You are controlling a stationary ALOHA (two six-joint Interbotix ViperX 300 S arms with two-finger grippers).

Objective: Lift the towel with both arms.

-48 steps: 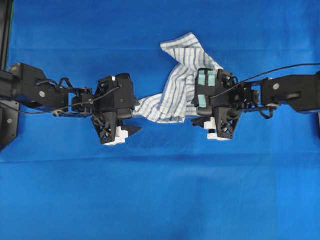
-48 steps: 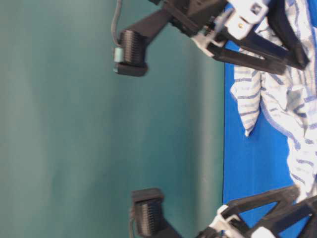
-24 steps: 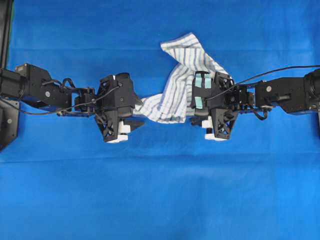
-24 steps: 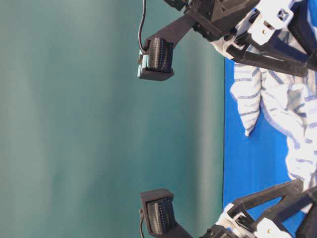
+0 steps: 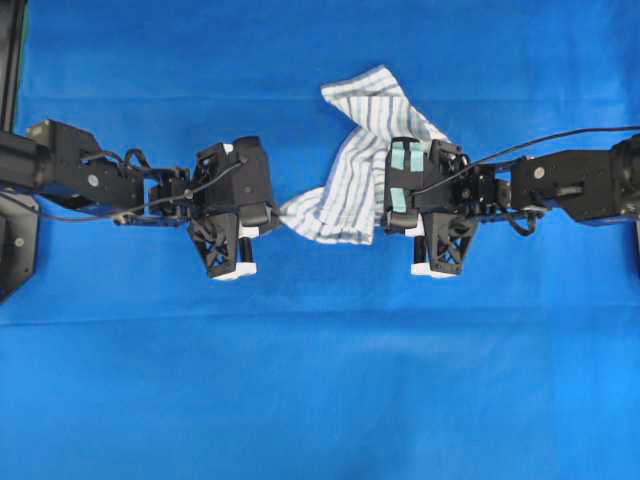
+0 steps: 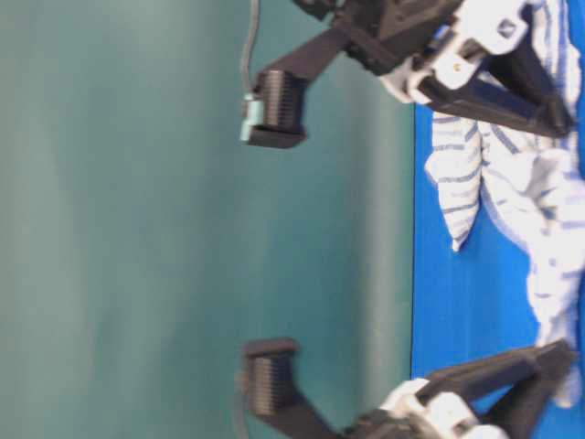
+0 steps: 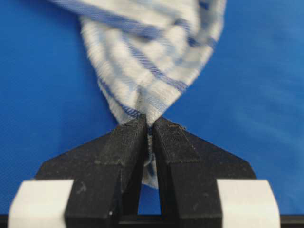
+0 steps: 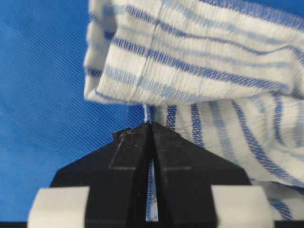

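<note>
The towel [image 5: 352, 165], white with blue and grey stripes, lies crumpled on the blue sheet between the two arms. My left gripper [image 5: 270, 213] is at the towel's left corner. In the left wrist view its fingers [image 7: 128, 142] are shut on a pinched fold of the towel [image 7: 152, 57], and cloth shows in the slot between them. My right gripper [image 5: 386, 218], on the arm with teal tape patches, is at the towel's right side. In the right wrist view the right gripper [image 8: 151, 127] is shut on a striped edge of the towel [image 8: 199, 61]. The towel [image 6: 475, 174] still rests on the sheet.
The plain blue sheet [image 5: 320, 380] covers the whole table. A black frame [image 5: 12, 250] stands at the left edge. A black cable [image 5: 560, 140] runs along the right arm. A green backdrop [image 6: 183, 229] fills the table-level view.
Both grippers went from wide open to shut on the towel, the left on its left corner, the right on its right edge. The towel's left corner is now bunched.
</note>
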